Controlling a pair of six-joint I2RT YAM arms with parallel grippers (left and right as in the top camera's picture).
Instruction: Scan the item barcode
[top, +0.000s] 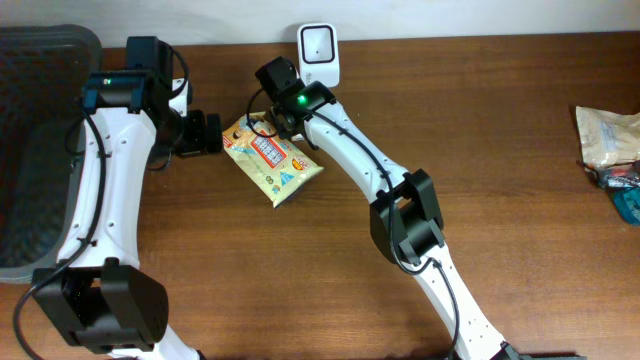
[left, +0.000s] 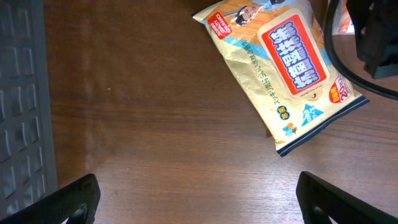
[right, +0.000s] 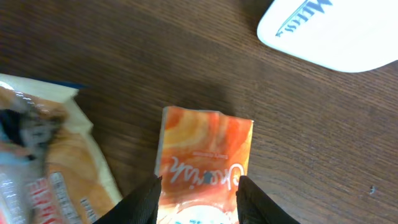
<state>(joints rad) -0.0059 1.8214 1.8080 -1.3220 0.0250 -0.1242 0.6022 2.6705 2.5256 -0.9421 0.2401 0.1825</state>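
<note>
While left claw (left: 202, 204) gapes, right claw (right: 196, 204) part open around one orange sachet (right: 205, 146) beside one yellow bag (left: 280, 68).

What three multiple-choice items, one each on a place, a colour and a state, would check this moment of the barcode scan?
1. Where is the white scanner?
A. At the far edge of the table, beyond the yellow snack bag
B. Lying on the snack bag
C. At the near edge of the table

2. What colour is the packet between the fingers of the right gripper?
A. Blue
B. Orange
C. Green

3. How is the left gripper?
A. Shut on the snack bag
B. Open, with nothing between its fingers
C. Shut on nothing

Key:
1 A: the overhead view shows it at the back edge, behind the bag.
2 B: the right wrist view shows an orange wrapper.
3 B: the left wrist view shows the fingertips wide apart over bare wood.
</note>
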